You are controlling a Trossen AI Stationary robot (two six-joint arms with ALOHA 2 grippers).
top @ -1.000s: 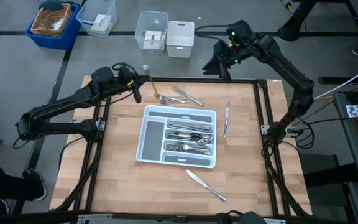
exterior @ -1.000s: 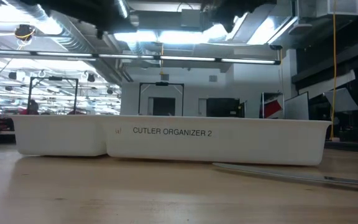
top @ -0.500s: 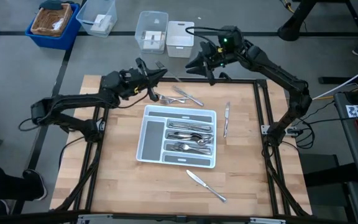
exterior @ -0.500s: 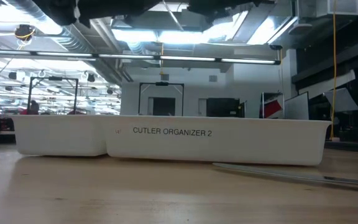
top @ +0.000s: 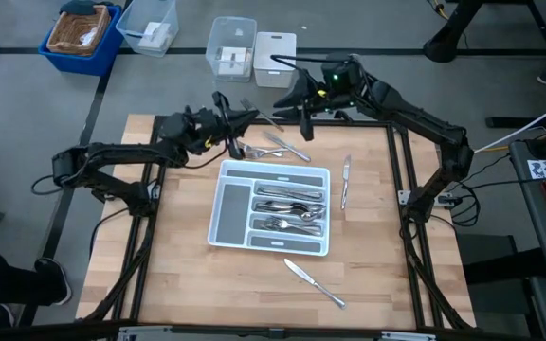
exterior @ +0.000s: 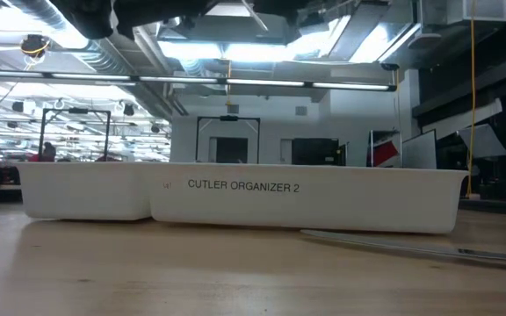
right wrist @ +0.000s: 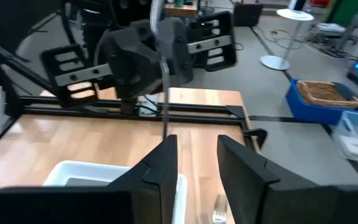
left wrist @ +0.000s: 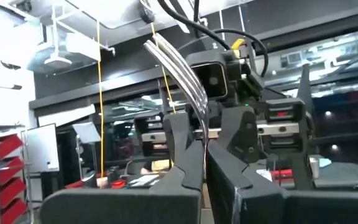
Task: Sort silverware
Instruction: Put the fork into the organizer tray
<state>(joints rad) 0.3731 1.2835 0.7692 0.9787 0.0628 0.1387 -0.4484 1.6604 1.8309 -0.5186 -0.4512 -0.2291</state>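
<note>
My left gripper hovers over the table's far edge, shut on a silver fork whose tines rise away from my right arm. My right gripper faces it from the right, open, its fingers just short of the fork; I cannot tell whether they touch it. The white tray lies mid-table with sorted silverware in its right compartments. Loose pieces lie flat on the wood: two forks and a knife behind the tray, a knife to its right, and a knife near the front. My left gripper pinches the fork's handle between its two fingers. The fingers slant upward toward the table's right and hold the fork across their tips. The fork is lifted clear of the table, tines up and away from the gripper.
The low view shows the tray's near wall and the front knife lying on the wood. Beyond the far edge on the floor stand clear bins and a blue crate. Bare wood lies left of and in front of the tray.
My left gripper has swung toward the table's right along the far edge and tipped upward, carrying the fork clear of the table. My right gripper has moved toward the table's left, closing in on the fork, and stays open.
</note>
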